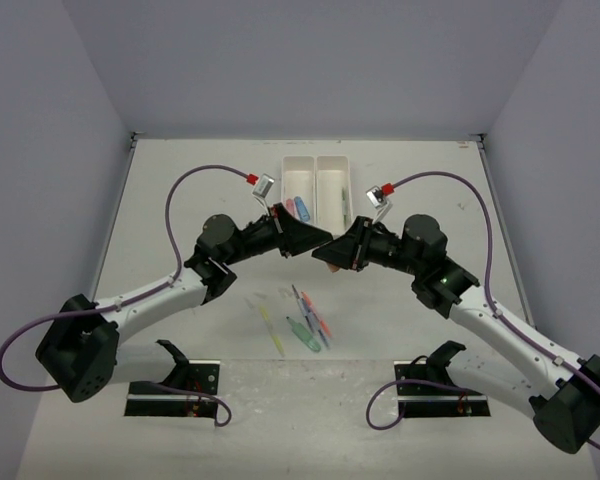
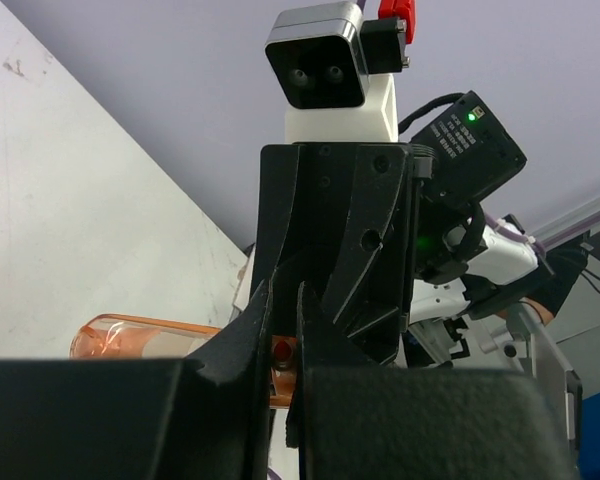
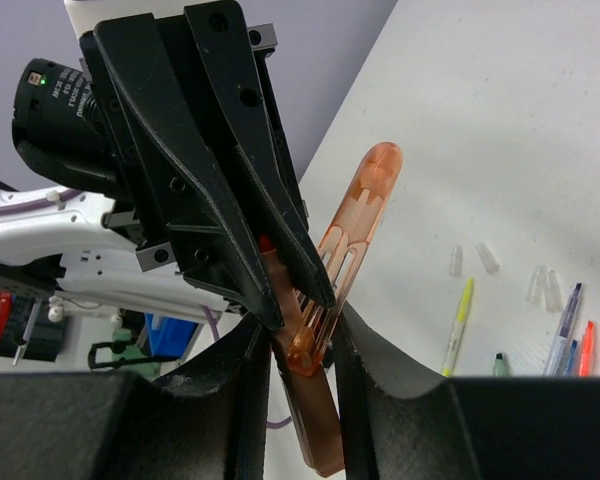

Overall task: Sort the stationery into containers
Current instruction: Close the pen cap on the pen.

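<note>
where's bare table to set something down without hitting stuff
Bare table lies on either side of the white tray, towards the far corners. Crowded: the middle, where the left gripper and right gripper meet on an orange pen, and the pen pile just nearer.

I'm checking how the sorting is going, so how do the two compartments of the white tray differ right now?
Contents: the left compartment holds short chunky pieces, the right compartment a thin green pen. Count: two show in the left, a pink piece and a blue piece, one in the right. Both are white, long, narrow, side by side.
</note>
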Robot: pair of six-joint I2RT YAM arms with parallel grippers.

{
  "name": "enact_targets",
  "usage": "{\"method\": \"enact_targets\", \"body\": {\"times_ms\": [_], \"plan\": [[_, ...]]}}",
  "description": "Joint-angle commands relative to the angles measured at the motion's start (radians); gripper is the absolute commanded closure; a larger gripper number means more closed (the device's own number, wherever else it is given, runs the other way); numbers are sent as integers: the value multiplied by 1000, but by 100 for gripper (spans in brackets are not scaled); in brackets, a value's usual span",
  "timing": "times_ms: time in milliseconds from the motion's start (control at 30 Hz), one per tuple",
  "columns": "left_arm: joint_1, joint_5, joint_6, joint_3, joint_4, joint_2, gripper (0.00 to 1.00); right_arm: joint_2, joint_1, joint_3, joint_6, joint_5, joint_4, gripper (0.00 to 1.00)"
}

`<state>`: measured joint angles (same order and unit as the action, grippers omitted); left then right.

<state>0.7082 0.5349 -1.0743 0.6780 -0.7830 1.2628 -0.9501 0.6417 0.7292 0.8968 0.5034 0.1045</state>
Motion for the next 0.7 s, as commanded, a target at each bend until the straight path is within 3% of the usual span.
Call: {"method": "enact_targets", "body": {"times_ms": [0, 167, 267, 333, 400, 500, 667], "plan": [[10, 2, 108, 40, 94, -32, 100, 15, -7, 45, -61, 31, 52, 99], [8, -13, 265, 147, 220, -56, 100, 41, -5, 13, -120, 82, 43, 100], [10, -31, 333, 190, 265, -76, 69, 53, -5, -2, -138, 90, 44, 100], [10, -69, 374, 218, 279, -85, 39, 60, -5, -10, -148, 98, 41, 100], [8, -92, 410, 270, 307, -85, 30, 67, -5, -13, -154, 96, 40, 100], [8, -118, 435, 333, 343, -74, 27, 74, -7, -14, -167, 85, 35, 100], [10, -293, 473, 391, 485, -95, 22, 109, -7, -20, -197, 61, 31, 100]]}}
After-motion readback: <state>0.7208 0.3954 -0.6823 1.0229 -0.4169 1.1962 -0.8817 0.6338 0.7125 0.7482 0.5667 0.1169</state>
